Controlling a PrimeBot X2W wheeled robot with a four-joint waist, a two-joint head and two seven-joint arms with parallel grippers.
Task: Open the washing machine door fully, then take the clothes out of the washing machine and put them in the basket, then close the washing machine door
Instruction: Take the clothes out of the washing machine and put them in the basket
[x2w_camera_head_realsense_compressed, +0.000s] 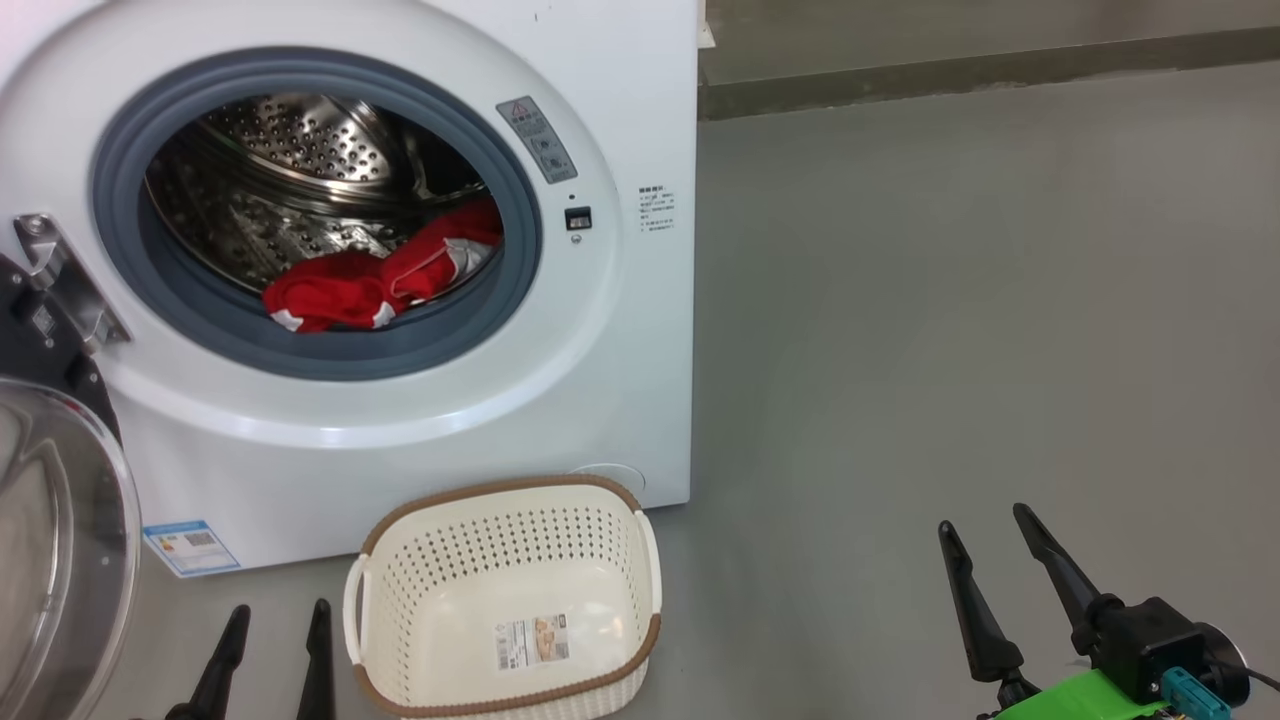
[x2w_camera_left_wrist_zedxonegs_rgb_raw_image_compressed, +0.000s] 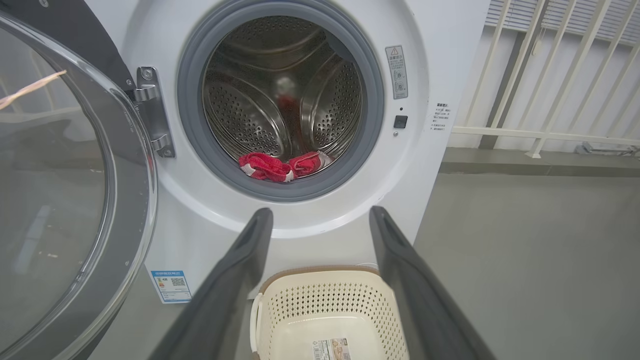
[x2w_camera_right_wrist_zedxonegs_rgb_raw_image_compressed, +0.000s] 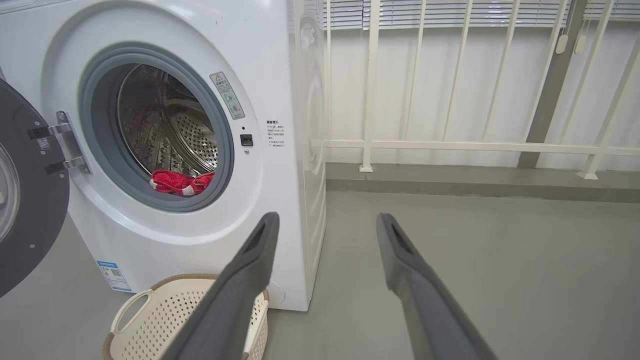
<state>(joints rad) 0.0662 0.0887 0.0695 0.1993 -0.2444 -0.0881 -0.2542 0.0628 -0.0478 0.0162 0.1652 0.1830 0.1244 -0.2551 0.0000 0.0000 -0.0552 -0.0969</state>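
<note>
**Red clothes lie low in the drum, basket below**

Red and white fabric, the clothes (x2w_camera_head_realsense_compressed: 385, 280) are heaped at the near bottom of the steel drum, just behind the grey rubber ring (x2w_camera_head_realsense_compressed: 520, 230) of the washing machine (x2w_camera_head_realsense_compressed: 620, 120). They look light and limp, likely to drape and trail, so a pinch on a raised fold of the heap should hold best. The ring's lip may drag at them.

The washing machine door (x2w_camera_head_realsense_compressed: 60, 540) hangs open at the left, its glass bulge close beside the left gripper (x2w_camera_head_realsense_compressed: 280, 607); that rim is the edge to avoid. The basket (x2w_camera_head_realsense_compressed: 505, 600) sits on the floor (x2w_camera_head_realsense_compressed: 950, 300) just before the machine.

Both the left gripper and the right gripper (x2w_camera_head_realsense_compressed: 983, 520) are spread wide, holding nothing. Open room lies to the right.
</note>
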